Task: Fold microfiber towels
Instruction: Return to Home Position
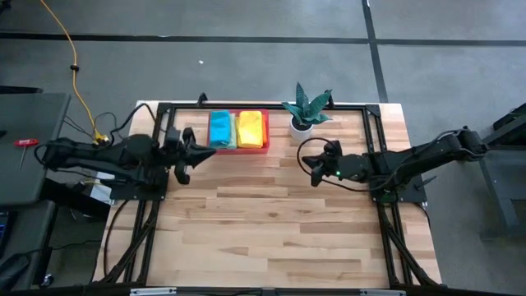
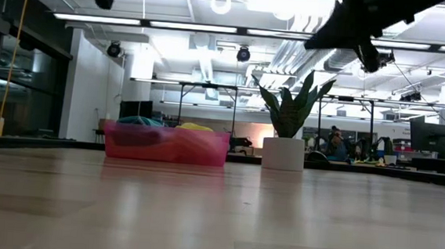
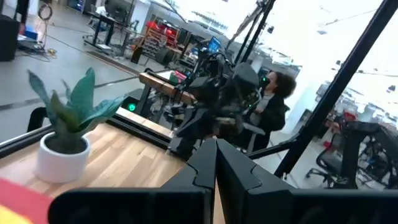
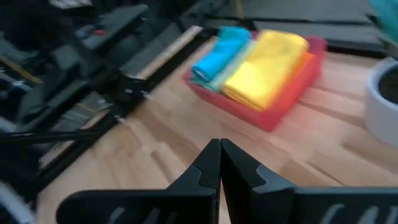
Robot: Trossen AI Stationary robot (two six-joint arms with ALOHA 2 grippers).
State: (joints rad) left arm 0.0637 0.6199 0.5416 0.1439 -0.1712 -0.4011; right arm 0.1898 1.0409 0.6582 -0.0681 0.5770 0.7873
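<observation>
Pale wooden table (image 1: 271, 222): folded teal and yellow microfiber towels (image 1: 238, 129) fill the pink plastic tray (image 1: 240, 150) at twelve o'clock. Left gripper (image 3: 216, 149) at nine o'clock and right gripper (image 4: 220, 149) at three are both pressed together. The left wrist view adds a person (image 3: 273, 102) beyond.

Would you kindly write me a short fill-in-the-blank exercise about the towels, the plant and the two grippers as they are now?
1. The microfiber towels lie ___ in the pink tray.
2. The plant beside the tray stands in a ___ pot.
3. The left gripper and the right gripper are both ___ and hold nothing.
Missing words: folded; white; shut.
</observation>
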